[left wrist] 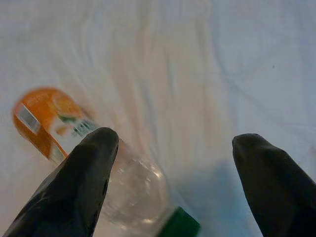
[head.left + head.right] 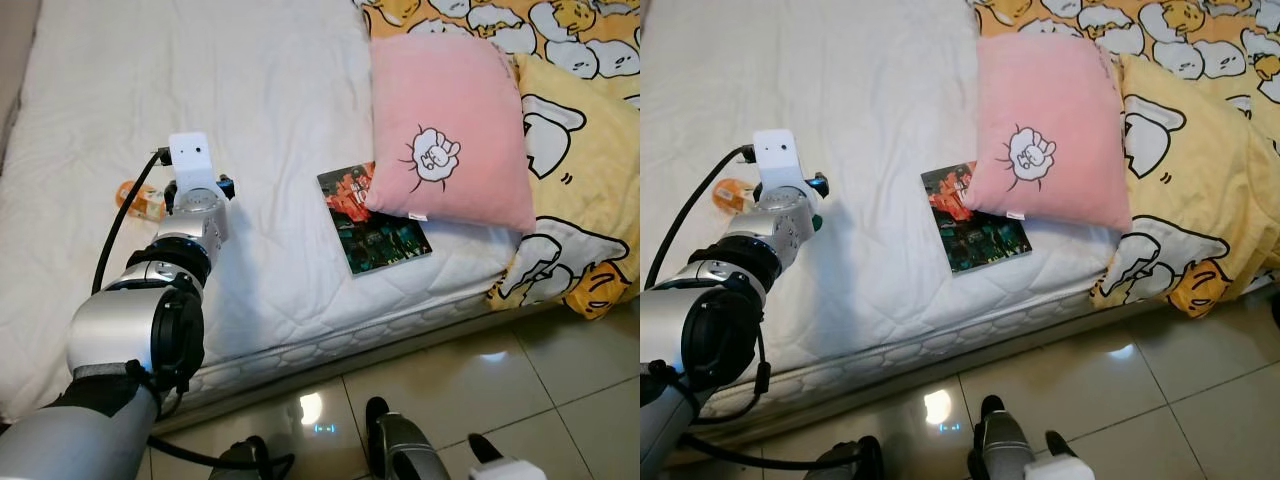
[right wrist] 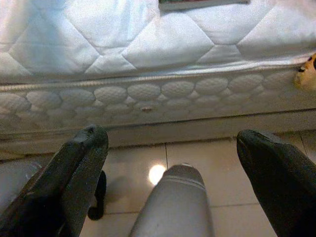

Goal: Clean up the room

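Note:
A clear plastic bottle [image 1: 126, 190] with an orange label [image 1: 47, 121] and a green cap lies on its side on the white mattress [image 2: 260, 90], also seen as an orange patch, the bottle [image 2: 140, 200], beside my left wrist. My left gripper [image 1: 175, 140] hovers open just above it, one fingertip [image 1: 98, 148] over the bottle's body and the other over bare sheet. My right gripper [image 3: 172, 136] hangs open low beside the bed, above the tiled floor, with nothing between its fingers.
A dark-covered book [image 2: 375, 225] lies near the bed's front edge, partly under a pink pillow [image 2: 445, 125]. A yellow cartoon-print blanket [image 2: 585, 160] drapes over the right side of the bed. The glossy tiled floor [image 2: 560, 390] runs along the mattress edge.

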Controlling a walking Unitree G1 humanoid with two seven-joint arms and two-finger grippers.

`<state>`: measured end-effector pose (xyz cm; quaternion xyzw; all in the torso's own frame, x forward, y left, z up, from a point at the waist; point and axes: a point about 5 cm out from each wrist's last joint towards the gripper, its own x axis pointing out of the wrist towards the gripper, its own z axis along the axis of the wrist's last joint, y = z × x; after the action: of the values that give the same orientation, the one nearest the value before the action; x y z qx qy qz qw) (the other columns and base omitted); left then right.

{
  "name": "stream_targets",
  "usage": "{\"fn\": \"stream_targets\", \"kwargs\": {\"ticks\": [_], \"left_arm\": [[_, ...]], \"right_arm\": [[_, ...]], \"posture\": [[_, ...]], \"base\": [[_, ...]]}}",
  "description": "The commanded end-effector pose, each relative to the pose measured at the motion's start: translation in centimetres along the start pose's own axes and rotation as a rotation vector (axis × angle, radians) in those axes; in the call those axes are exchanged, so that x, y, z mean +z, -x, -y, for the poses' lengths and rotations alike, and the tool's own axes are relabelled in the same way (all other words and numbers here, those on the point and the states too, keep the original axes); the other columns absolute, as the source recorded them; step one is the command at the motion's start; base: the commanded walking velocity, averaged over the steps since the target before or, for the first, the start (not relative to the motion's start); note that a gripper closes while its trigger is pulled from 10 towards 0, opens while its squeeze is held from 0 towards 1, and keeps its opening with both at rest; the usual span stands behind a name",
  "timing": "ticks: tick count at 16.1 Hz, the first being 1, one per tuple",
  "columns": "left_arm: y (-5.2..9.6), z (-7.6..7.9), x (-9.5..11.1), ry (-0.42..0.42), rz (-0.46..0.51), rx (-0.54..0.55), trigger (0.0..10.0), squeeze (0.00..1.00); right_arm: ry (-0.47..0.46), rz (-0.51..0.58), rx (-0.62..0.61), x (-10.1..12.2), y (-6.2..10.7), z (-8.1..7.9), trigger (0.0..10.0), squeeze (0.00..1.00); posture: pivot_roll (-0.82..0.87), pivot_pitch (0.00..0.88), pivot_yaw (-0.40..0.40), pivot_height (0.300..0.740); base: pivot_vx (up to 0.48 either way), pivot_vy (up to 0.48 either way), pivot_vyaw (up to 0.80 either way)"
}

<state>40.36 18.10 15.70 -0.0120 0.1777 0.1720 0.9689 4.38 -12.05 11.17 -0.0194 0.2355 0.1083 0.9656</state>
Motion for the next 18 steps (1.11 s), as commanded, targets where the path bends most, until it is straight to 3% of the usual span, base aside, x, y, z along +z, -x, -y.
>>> {"fn": "stream_targets", "kwargs": {"ticks": [1, 5, 7, 9, 14, 16, 17, 18], "left_arm": [[0.0, -0.3, -1.7, 0.029, -0.069, 0.022, 10.0, 0.0], [-0.3, -2.1, -2.1, 0.092, -0.078, 0.132, 10.0, 0.0], [-0.3, -2.0, -2.1, 0.109, -0.09, 0.134, 10.0, 0.0], [-0.1, -1.2, -2.5, 0.183, -0.135, 0.084, 10.0, 0.0], [0.3, -0.1, -5.2, 0.017, -0.209, 0.001, 10.0, 0.0], [0.4, -0.1, -5.9, 0.035, -0.236, -0.015, 10.0, 0.0], [0.3, -0.1, -5.7, 0.005, -0.219, -0.016, 4.5, 0.0], [0.2, -0.4, -5.2, -0.09, -0.178, -0.013, 1.7, 0.0]], "right_arm": [[-0.006, -0.026, 0.004, -0.2, 0.4, -0.2, 10.0, 0.0], [0.011, -0.028, 0.027, 0.0, 0.8, -0.5, 10.0, 0.0], [0.009, -0.045, 0.036, -0.2, 1.0, -0.6, 10.0, 0.0], [0.011, -0.056, 0.035, -0.2, 1.3, -0.6, 10.0, 0.0], [0.018, -0.082, 0.037, -0.6, 1.6, -0.3, 10.0, 0.0], [0.022, -0.081, 0.04, -0.6, 1.5, -0.2, 10.0, 0.0], [0.023, -0.08, 0.04, -0.6, 1.4, -0.2, 10.0, 0.0], [0.026, -0.081, 0.041, -0.7, 1.4, -0.1, 10.0, 0.0]], "posture": [[-0.36, 0.284, 0.041, 0.74], [-0.37, 0.291, 0.034, 0.74], [-0.37, 0.297, 0.032, 0.74], [-0.39, 0.3, 0.026, 0.74], [-0.39, 0.303, 0.021, 0.74], [-0.39, 0.297, 0.019, 0.74], [-0.39, 0.297, 0.019, 0.74], [-0.38, 0.297, 0.016, 0.74]], "base": [[0.0, 0.0, 0.0], [0.0, 0.0, 0.0], [0.0, 0.0, 0.0], [0.0, 0.0, 0.0], [0.0, 0.0, 0.0], [0.0, 0.0, 0.0], [0.0, 0.0, 0.0], [0.0, 0.0, 0.0]]}}
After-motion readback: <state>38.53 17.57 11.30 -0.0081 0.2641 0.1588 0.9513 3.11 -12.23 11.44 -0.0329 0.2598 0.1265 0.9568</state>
